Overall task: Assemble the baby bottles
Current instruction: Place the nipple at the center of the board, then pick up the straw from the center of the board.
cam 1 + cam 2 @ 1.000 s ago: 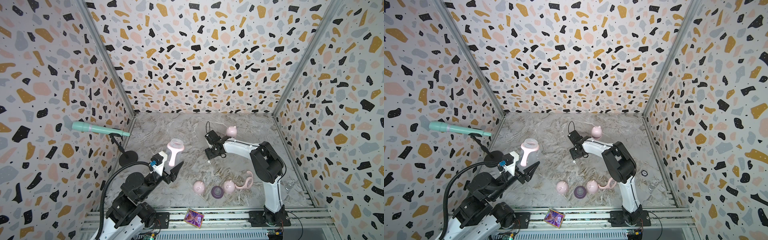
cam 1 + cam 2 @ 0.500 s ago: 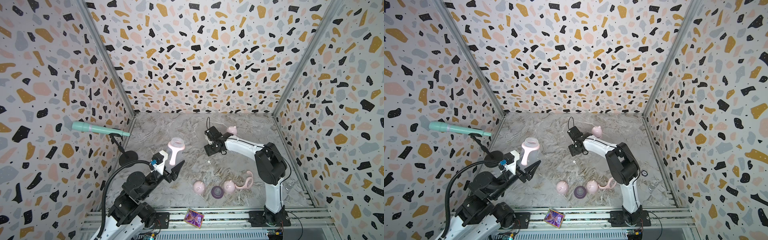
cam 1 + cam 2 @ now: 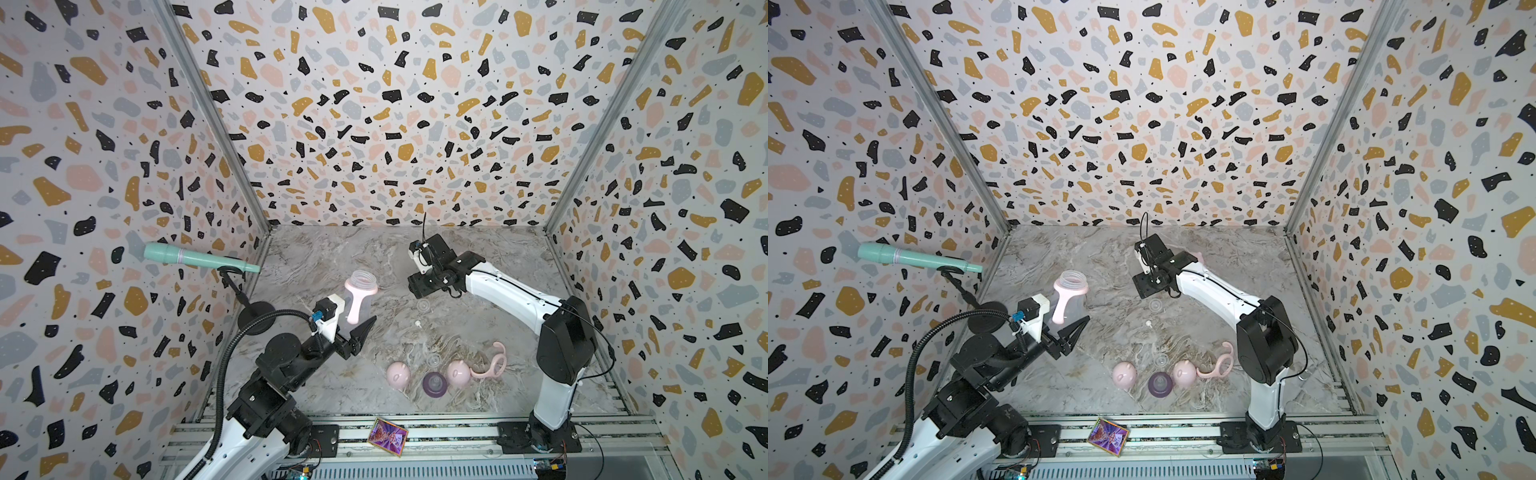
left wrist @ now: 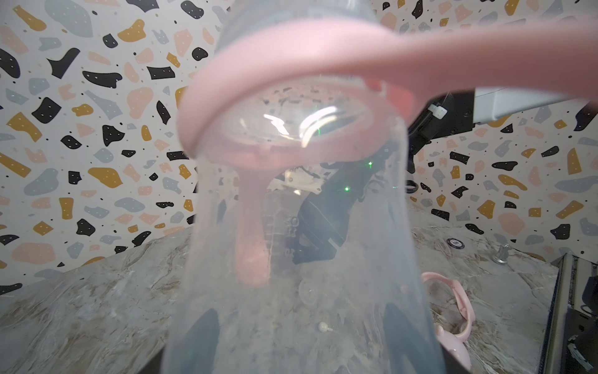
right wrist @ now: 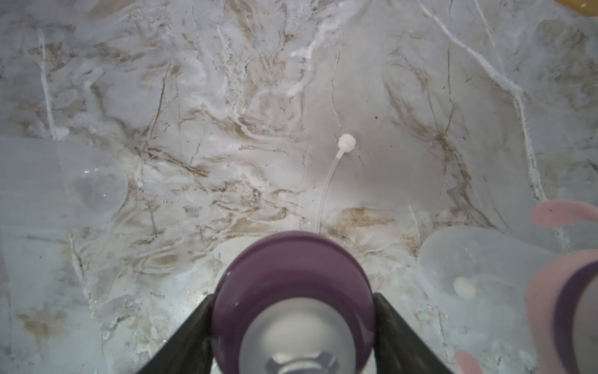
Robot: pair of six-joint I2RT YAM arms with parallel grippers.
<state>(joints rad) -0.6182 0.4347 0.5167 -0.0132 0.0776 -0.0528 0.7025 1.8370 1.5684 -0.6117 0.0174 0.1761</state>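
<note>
Left gripper (image 3: 353,321): clamped on upright clear plastic bottle (image 3: 360,291) with pink two-handled collar (image 3: 353,309), raised above grey marble table (image 3: 316,257); keep mouth up
Right gripper (image 5: 291,311): pinching purple teat ring (image 5: 291,259), well apart to the bottle's right; centre over the mouth, lower level, then twist; tilt risks cross-threading
Change: right elbow has swung outward; pink dome cap (image 3: 1200,257) at back now nearly hidden; left arm moved slightly right
</note>
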